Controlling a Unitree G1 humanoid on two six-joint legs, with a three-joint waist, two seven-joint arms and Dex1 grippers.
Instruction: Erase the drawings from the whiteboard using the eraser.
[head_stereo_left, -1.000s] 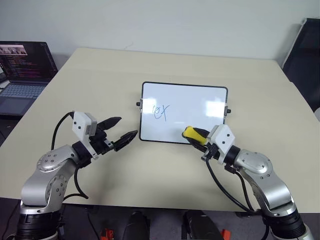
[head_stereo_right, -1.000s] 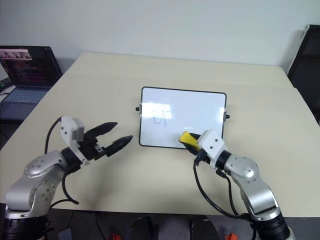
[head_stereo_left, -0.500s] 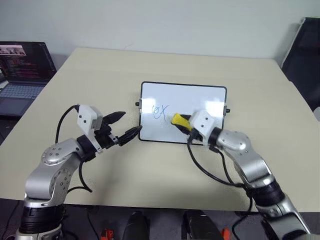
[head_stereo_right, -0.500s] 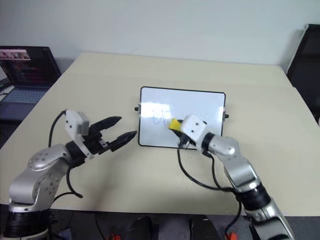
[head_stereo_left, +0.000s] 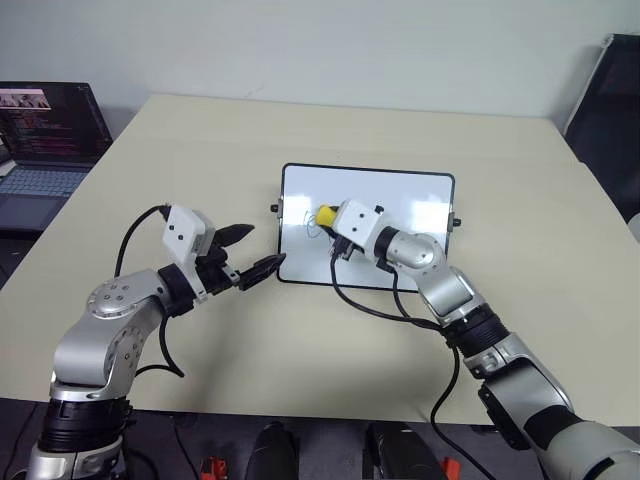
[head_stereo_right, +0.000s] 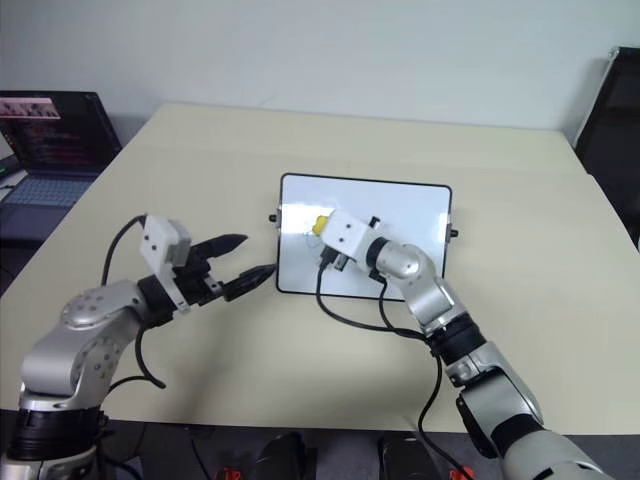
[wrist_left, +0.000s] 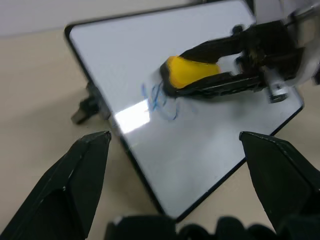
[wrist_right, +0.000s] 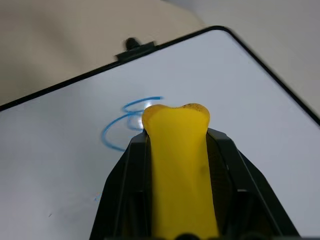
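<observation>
We saw the whiteboard (head_stereo_left: 368, 230) lying flat on the beige tabletop (head_stereo_left: 300, 140). The right end effector (head_stereo_left: 330, 218) was clenched on the yellow eraser (head_stereo_left: 324, 214), which was over the blue drawings (wrist_left: 161, 100) near the left side of the board. The left end effector (head_stereo_left: 250, 255) was released, its fingers apart, just beside the near left corner of the board.

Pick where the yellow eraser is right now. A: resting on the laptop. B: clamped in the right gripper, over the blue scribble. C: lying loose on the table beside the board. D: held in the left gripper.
B: the eraser sits clamped between the right gripper's fingers, at the drawing on the whiteboard.
</observation>
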